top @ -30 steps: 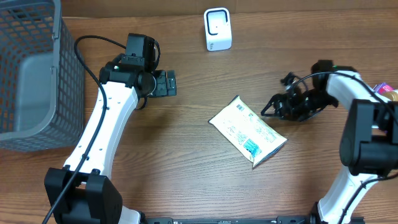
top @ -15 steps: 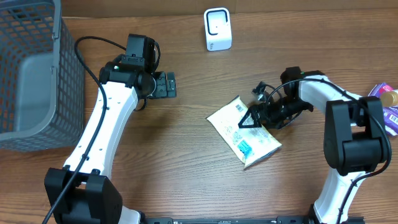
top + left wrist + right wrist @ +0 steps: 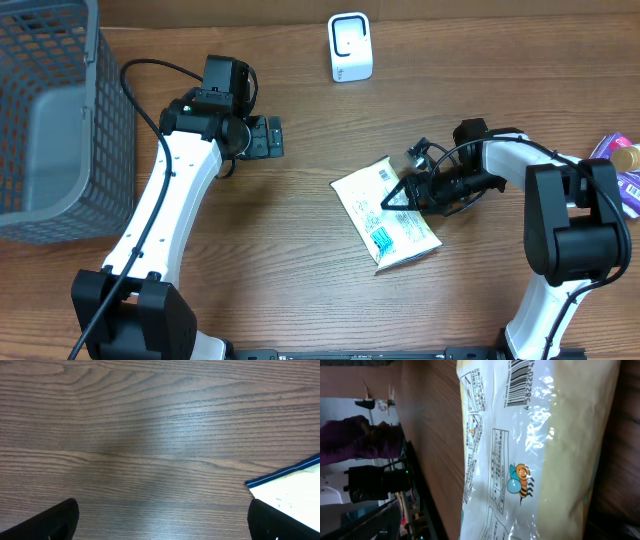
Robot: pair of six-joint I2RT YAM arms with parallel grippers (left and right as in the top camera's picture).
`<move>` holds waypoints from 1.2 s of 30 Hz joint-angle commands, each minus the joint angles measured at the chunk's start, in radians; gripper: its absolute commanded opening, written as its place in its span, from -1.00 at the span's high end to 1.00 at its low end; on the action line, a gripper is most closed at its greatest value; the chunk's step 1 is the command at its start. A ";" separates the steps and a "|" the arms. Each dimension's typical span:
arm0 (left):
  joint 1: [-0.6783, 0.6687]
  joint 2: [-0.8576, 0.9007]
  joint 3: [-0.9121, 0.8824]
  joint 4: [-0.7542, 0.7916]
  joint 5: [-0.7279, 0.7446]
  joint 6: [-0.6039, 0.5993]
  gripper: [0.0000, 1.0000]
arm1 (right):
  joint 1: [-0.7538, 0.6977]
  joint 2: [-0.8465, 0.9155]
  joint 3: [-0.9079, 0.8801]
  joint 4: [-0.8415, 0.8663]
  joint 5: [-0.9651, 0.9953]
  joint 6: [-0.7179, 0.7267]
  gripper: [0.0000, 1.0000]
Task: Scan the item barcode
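The item is a flat cream and white packet [image 3: 385, 212] lying mid-table, its barcode [image 3: 383, 173] facing up near the far end. In the right wrist view the packet [image 3: 530, 460] fills the frame, with the barcode [image 3: 520, 380] at the top and a bee drawing below. My right gripper [image 3: 403, 193] is rolled on its side over the packet's right edge, jaws wide open with the packet between them. The white scanner [image 3: 350, 47] stands at the back centre. My left gripper [image 3: 266, 135] hovers open over bare wood, and a packet corner [image 3: 295, 487] shows at its right.
A grey mesh basket [image 3: 50, 120] fills the left side. Purple packaged goods [image 3: 622, 165] sit at the right edge. Bare wood lies between the scanner and the packet.
My right gripper has swung left from beside the packet onto its right edge. The packet has slid and turned a little left and toward the front. The left arm has stayed still.
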 commanded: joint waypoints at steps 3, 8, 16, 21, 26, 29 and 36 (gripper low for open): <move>0.002 0.005 0.008 0.002 -0.013 -0.010 -1.00 | 0.020 0.147 -0.047 0.096 0.178 0.098 -0.96; 0.003 0.005 0.008 0.004 -0.013 -0.010 -0.99 | 0.030 0.239 -0.046 0.144 0.140 0.156 -0.94; 0.003 0.005 0.008 0.003 -0.021 -0.010 -1.00 | 0.101 0.251 -0.043 0.174 0.230 0.175 0.12; 0.003 0.005 0.008 0.003 -0.021 -0.010 -1.00 | 0.148 0.251 -0.028 0.193 0.313 0.189 0.92; 0.003 0.005 0.008 0.002 -0.020 -0.010 -1.00 | 0.144 0.251 -0.016 0.211 0.320 0.213 0.92; 0.002 0.005 0.008 0.006 -0.001 -0.011 -1.00 | 0.109 0.244 0.009 0.173 0.317 0.215 0.92; -0.039 0.006 0.008 0.018 0.256 0.085 -1.00 | 0.055 0.221 0.021 0.150 0.322 0.211 0.92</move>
